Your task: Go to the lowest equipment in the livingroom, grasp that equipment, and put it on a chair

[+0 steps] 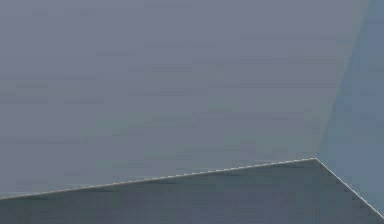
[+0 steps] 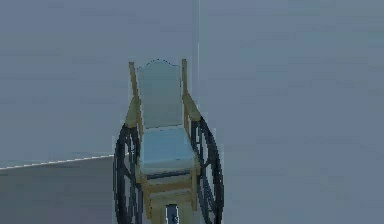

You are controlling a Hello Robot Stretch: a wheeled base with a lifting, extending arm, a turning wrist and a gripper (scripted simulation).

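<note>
A chair [image 2: 165, 135] on big dark wheels stands in the middle of the arm side view, facing the camera. It has a pale wooden frame, a light blue seat and a tall light blue back. Its seat is bare. A small dark and pale shape [image 2: 172, 213] sits at the bottom edge between the chair's front legs; I cannot tell what it is.
Plain grey-blue walls [image 1: 180, 80] meet in a corner at the forward view's right, close ahead, with a strip of dark floor [image 1: 250, 195] below. In the arm side view a wall corner line [image 2: 196, 40] rises behind the chair, with dark floor [image 2: 50, 195] to its left.
</note>
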